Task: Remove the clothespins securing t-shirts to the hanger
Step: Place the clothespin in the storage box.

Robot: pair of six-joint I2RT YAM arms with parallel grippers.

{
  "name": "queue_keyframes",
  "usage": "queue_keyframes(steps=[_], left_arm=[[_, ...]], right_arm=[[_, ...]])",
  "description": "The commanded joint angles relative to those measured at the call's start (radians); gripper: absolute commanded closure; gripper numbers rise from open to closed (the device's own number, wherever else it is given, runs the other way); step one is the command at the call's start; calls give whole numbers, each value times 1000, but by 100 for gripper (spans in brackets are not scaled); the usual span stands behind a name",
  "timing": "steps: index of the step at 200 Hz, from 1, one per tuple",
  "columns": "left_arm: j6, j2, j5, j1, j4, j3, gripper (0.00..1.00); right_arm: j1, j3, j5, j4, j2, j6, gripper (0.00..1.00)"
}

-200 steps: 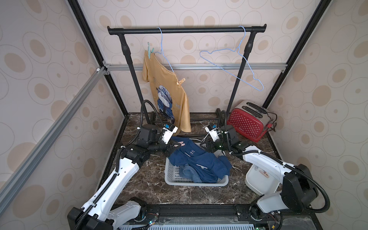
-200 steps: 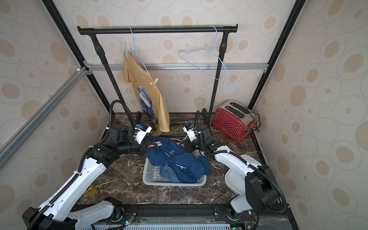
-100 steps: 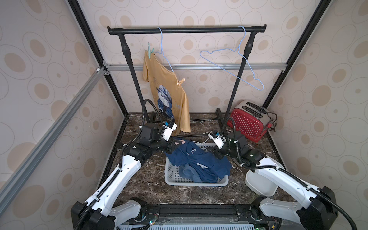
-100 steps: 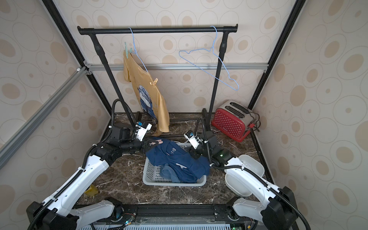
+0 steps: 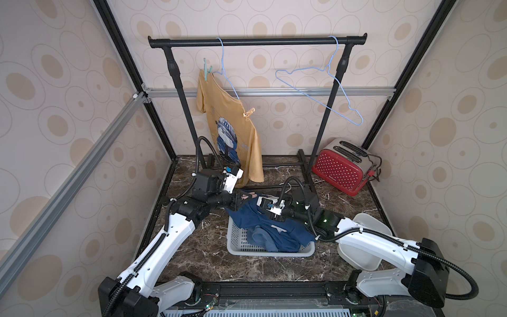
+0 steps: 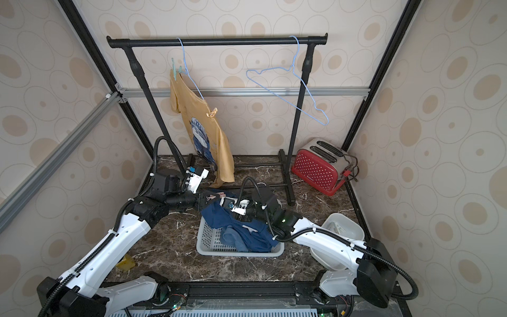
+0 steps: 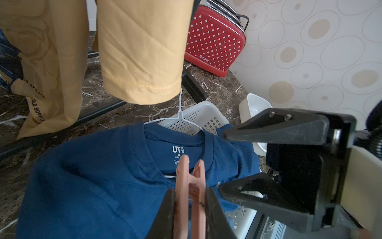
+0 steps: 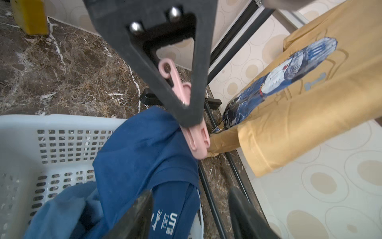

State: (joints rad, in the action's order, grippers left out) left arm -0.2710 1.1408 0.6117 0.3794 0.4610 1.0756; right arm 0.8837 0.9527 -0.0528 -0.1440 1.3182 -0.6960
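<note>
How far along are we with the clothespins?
Done: a blue hanger hangs bare; a blue shirt lies in the basket. In hand: the left gripper is shut on the pink clothespin at the navy shirt. Left: the yellow shirt, pinned by a teal clothespin and a tan clothespin.

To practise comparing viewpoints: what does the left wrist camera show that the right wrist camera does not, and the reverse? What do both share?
Only the left wrist view shows the red polka-dot toaster and the white tub. Only the right wrist view shows the yellow block on the marble tabletop. Both show the pink clothespin pinched in the left gripper against the navy t-shirt, the open right gripper, the white basket and the mustard t-shirt.
</note>
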Motion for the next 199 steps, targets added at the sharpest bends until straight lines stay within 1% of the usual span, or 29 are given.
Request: queue_keyframes(steps=[1,32,69,199], left_arm=[[-43,8,20,-4,11,23,78],[-50,7,23,-4,10,24,78],[-65,12,29,-4,2,24,78],[-125,22,31,-4,-7,24,79]], right_arm=[[19,44,-8,-61,33,-63,41],[29,70,-4,-88,67,-70,46],[30,96,-15,-92,97,-77,56],[31,136,-25,-84,149,-101,71]])
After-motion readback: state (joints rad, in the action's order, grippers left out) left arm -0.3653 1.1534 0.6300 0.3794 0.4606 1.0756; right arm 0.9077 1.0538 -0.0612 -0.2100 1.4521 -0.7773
